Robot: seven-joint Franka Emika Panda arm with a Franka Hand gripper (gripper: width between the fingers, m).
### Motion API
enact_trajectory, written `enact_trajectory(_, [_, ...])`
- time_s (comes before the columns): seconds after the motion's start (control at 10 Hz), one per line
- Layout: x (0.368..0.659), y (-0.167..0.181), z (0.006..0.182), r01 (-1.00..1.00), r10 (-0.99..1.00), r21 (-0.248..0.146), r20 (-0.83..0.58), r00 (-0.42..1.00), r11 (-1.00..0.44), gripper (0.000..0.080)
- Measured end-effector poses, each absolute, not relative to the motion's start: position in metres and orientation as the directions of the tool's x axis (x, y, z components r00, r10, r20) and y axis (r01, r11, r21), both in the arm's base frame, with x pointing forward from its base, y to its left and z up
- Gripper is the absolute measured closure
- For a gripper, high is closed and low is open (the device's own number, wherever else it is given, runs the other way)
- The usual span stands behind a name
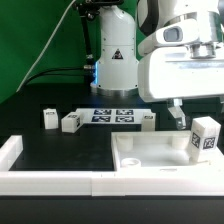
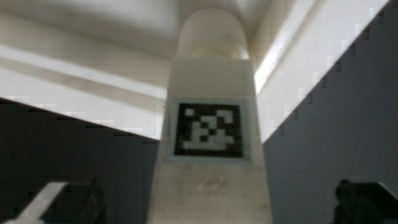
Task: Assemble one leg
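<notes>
White square panel (image 1: 150, 152), raised rim: one leg (image 1: 205, 137) upright at a corner. Gripper (image 2: 214, 205): jaws spread wide, flanking leg, gripping nothing.

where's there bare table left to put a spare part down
The widest free patch is the black table between the row of small leg blocks with the marker board behind it and the white rail in front. It is crowded on the exterior view's right: the square panel, the standing leg and the open gripper.
</notes>
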State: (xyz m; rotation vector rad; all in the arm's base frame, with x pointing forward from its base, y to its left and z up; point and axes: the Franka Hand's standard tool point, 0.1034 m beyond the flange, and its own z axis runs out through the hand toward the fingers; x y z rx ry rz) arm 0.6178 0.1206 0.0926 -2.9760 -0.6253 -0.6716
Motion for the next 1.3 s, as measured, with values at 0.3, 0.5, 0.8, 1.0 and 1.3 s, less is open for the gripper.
enact_trajectory(0.3, [0.617,0.122,0.091,0.402,0.392,0.057,0.381,0.838,-0.914,0.0151])
enact_trajectory(0.5, [0.61,0.124,0.088,0.417,0.414,0.017,0.166,0.895,-0.909,0.0151])
enact_trajectory(0.8, [0.608,0.12,0.085,0.419,0.42,-0.032,-0.086,0.903,-0.907,0.0151])
enact_trajectory(1.0, [0.614,0.119,0.083,0.418,0.419,-0.035,-0.091,0.903,-0.908,0.0151])
enact_trajectory(1.3, [0.614,0.119,0.083,0.418,0.419,-0.035,-0.091,0.903,-0.908,0.0177])
